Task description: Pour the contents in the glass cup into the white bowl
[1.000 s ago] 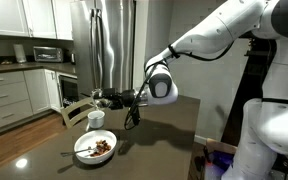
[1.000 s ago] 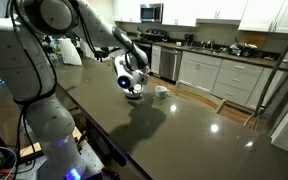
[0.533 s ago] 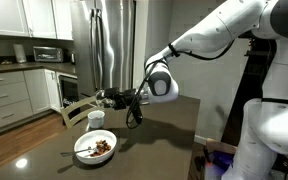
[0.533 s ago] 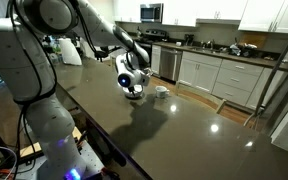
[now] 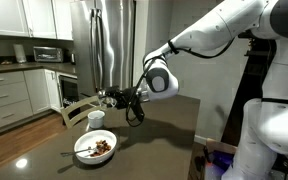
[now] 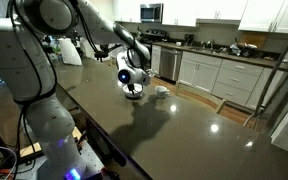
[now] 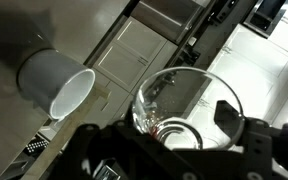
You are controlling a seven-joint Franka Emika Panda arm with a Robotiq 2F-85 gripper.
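The gripper [image 7: 176, 132], clamped on the tilted glass cup [image 7: 184, 105], has shifted slightly above the white bowl [image 5: 78, 150], where the brown contents [image 5: 102, 147] apparently already lie, so pouring looks done.

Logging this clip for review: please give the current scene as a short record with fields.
fingers: shut on the glass cup, above the table
glass cup: lifted, tilted, near the white mug
white bowl: on the table, dark brown pieces inside
white mug: upright on the table, apart from the white bowl
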